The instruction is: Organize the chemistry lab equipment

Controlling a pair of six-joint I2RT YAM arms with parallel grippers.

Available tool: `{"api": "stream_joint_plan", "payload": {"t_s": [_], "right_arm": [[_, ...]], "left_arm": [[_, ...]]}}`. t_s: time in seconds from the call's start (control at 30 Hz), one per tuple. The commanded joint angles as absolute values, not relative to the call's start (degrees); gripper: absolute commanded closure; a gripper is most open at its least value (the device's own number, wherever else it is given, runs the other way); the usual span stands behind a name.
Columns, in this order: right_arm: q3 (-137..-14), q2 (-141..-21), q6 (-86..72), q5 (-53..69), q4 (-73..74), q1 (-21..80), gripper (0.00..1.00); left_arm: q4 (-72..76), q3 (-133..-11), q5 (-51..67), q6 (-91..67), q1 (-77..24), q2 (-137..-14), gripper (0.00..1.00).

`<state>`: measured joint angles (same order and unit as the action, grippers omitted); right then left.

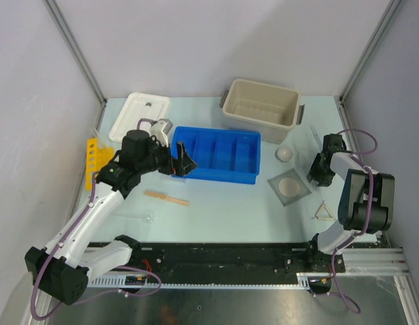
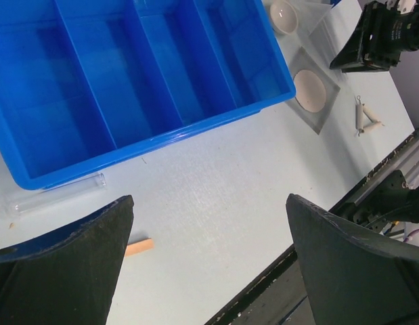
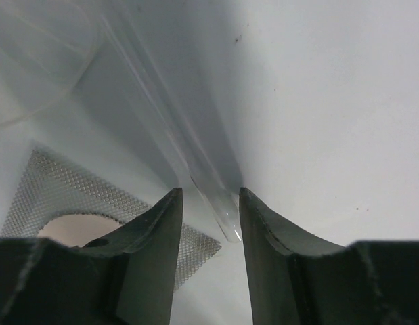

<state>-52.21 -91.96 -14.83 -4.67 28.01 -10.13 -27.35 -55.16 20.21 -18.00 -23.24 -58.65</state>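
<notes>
My right gripper (image 1: 316, 173) (image 3: 209, 193) is open and low over the table, its fingers on either side of the rounded end of a clear glass tube (image 3: 195, 162). The grey mesh with a white disc (image 1: 289, 186) (image 3: 67, 203) lies just left of it. A small white dish (image 1: 283, 154), a wire triangle (image 1: 323, 213) and a tan wooden stick (image 1: 166, 198) lie on the table. My left gripper (image 1: 183, 162) (image 2: 209, 200) is open and empty at the blue tray's left end. Another glass tube (image 2: 57, 196) lies beside the tray.
The blue divided tray (image 1: 219, 177) (image 2: 155, 139) stands mid-table with bare compartments. A beige tub (image 1: 261, 101) stands behind it, a white lid (image 1: 139, 115) at the back left, a yellow rack (image 1: 93, 159) at the left. A black rail (image 1: 229, 257) runs along the near edge.
</notes>
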Motion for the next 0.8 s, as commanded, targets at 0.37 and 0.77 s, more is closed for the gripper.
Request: {"api": "stream_joint_plan", "payload": {"t_s": [0.37, 0.77], "right_arm": [[-53.9, -92.0, -13.0, -8.2, 26.5, -8.6, 0.73], [-53.9, -86.9, -13.3, -7.7, 27.4, -6.8, 0.81]], "left_arm": [[-24.8, -54.6, 21.6, -18.7, -23.5, -58.3, 0.01], [-24.6, -54.4, 20.9, -18.7, -23.5, -57.9, 0.01]]}}
